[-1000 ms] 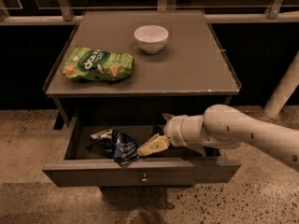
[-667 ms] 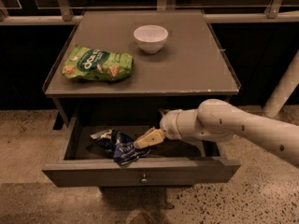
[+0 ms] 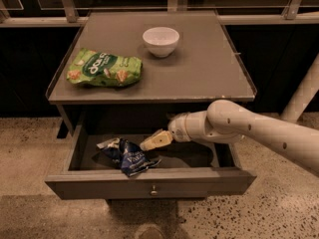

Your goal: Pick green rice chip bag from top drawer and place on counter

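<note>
The green rice chip bag point(image 3: 128, 157), a small dark blue foil bag with white lettering and a silvery edge, lies crumpled in the left half of the open top drawer point(image 3: 149, 180). My gripper point(image 3: 153, 141) reaches into the drawer from the right on a white arm. Its tan fingers point(image 3: 158, 139) sit just right of the bag and slightly above it, close to its upper right edge. The counter point(image 3: 199, 68) is the flat grey-brown cabinet top above the drawer.
A larger bright green snack bag point(image 3: 103, 69) lies on the counter's left side. A white bowl point(image 3: 160, 40) stands at its back middle. The drawer front carries a small round knob point(image 3: 154, 190). Speckled floor surrounds the cabinet; a white post point(image 3: 304, 91) stands at right.
My gripper has moved left inside the drawer, from its right half toward the blue bag. The bag, bowl and green bag have not moved.
</note>
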Available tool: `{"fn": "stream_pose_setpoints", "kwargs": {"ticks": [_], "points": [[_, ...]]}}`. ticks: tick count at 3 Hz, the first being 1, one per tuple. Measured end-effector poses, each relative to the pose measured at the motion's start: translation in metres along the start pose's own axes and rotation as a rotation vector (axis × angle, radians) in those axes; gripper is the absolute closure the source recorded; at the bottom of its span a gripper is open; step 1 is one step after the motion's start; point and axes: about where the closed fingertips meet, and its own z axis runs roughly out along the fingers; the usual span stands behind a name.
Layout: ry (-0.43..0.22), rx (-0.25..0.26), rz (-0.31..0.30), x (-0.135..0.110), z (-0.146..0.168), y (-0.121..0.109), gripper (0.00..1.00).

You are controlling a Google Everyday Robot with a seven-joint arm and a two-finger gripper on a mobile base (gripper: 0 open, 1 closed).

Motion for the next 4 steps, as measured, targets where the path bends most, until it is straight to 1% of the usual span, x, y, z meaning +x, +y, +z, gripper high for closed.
{"fn": "stream_pose_setpoints", "kwargs": {"ticks": [1,2,3,4], "points": [[0.008,-0.031,0.062,0.009,0.001,0.003,0.0],[0.009,-0.032,0.063,0.009,0.001,0.003,0.0],[0.019,-0.006,0.073,0.006,-0.004,0.011,0.0],[0.08,0.007,0.069,-0.004,-0.01,0.022,0.0]]}}
